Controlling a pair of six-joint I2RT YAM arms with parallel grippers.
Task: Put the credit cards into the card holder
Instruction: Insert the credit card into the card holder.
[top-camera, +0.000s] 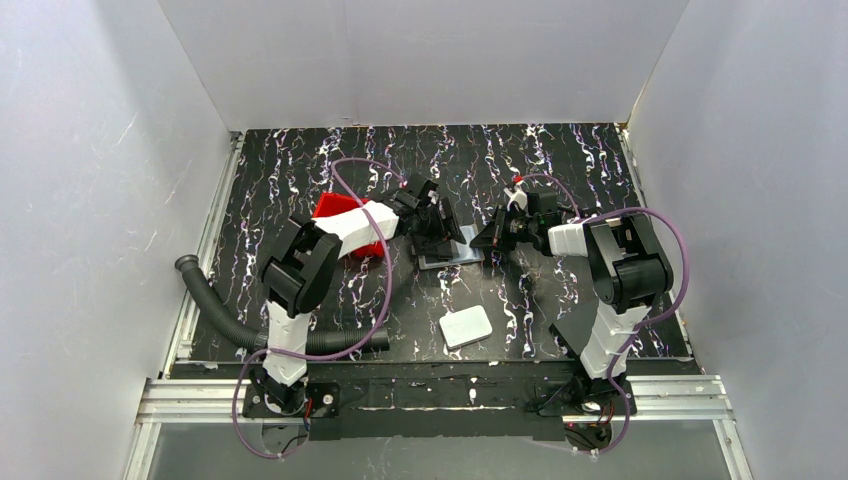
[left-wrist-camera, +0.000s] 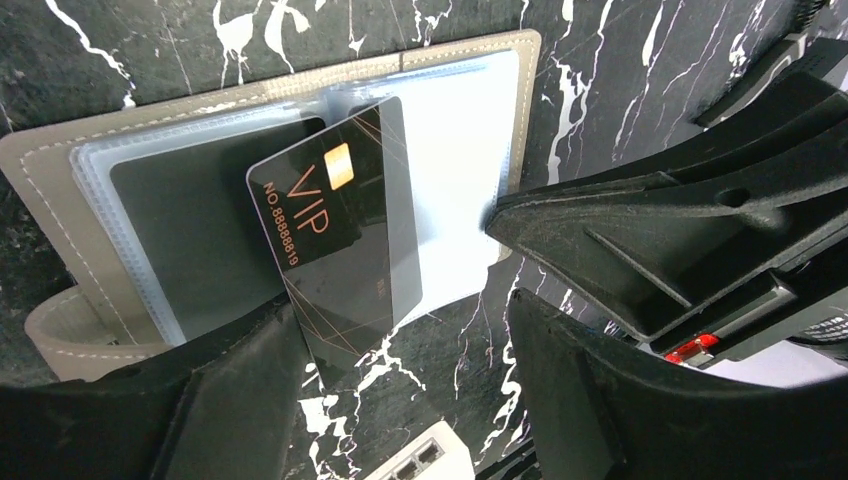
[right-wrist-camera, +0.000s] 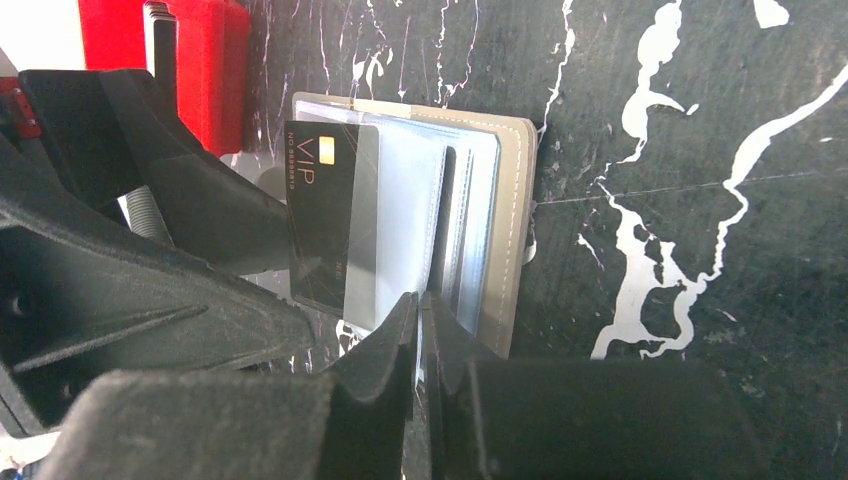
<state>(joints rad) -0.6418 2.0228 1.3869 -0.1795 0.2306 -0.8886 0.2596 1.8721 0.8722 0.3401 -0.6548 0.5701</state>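
Spread wide, the jaws of the left gripper (left-wrist-camera: 405, 335) fill the bottom of the left wrist view, one finger at each lower corner, and they pinch nothing. The corner of a white slab (left-wrist-camera: 420, 460) shows at the very bottom edge between the fingers.

Just past the fingertips stands a black card (left-wrist-camera: 340, 240) with a gold chip and the letters VIP. It is tilted, with its lower corner right beside the finger on the left of the frame and well apart from the other finger. Whether card and finger touch cannot be told. One long edge of the card lies under a clear sleeve (left-wrist-camera: 460, 130), and the rest sticks out mostly over the other half of the card holder.

At bottom centre of the right wrist view, the jaws of the right gripper (right-wrist-camera: 422, 318) are pressed almost together, leaving only a thin slit. They sit at the near edge of the card holder (left-wrist-camera: 60, 170) and seem to pinch the edge of one of its clear sleeves.

The holder lies open and flat on the black marbled table, its grey-beige stitched border around the sleeves. In the top view it sits mid-frame between the two grippers. A second dark card (left-wrist-camera: 190, 230) sits in a sleeve towards the left of the left wrist view.

Farther off, a red tray (right-wrist-camera: 210, 70) shows in the upper left of the right wrist view, behind the left gripper.
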